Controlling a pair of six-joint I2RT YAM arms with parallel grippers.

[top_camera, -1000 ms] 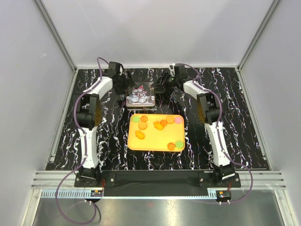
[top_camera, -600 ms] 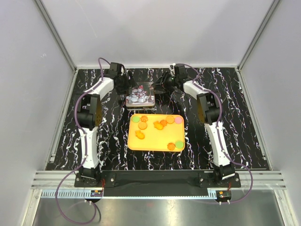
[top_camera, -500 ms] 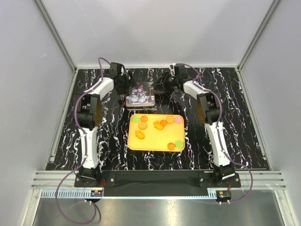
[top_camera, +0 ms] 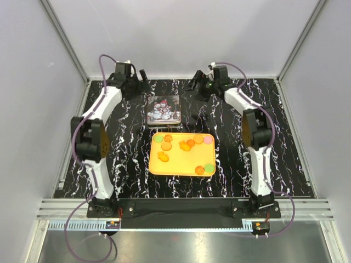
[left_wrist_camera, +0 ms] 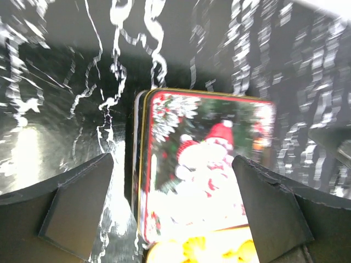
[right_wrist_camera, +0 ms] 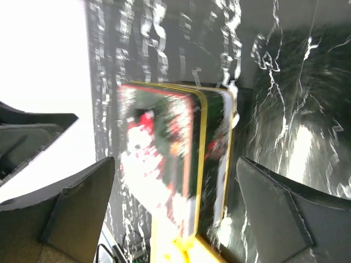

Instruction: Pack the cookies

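I had left gripper (top_camera: 142, 75) released at ten o'clock of the tin (top_camera: 163, 109), right gripper (top_camera: 194, 86) released at two, cookies (top_camera: 186, 145) on tray (top_camera: 181, 169) at six.

We see that both arms have drawn back from the tin (top_camera: 163, 109). The left gripper (top_camera: 142, 75) and the right gripper (top_camera: 195, 85), before close at its sides, now stand apart from it, nearer the back wall.

One high view, two at my wrists
The top camera looks down from behind me; both wrist cameras face the snowman tin (left_wrist_camera: 204, 161) closely, from opposite sides.
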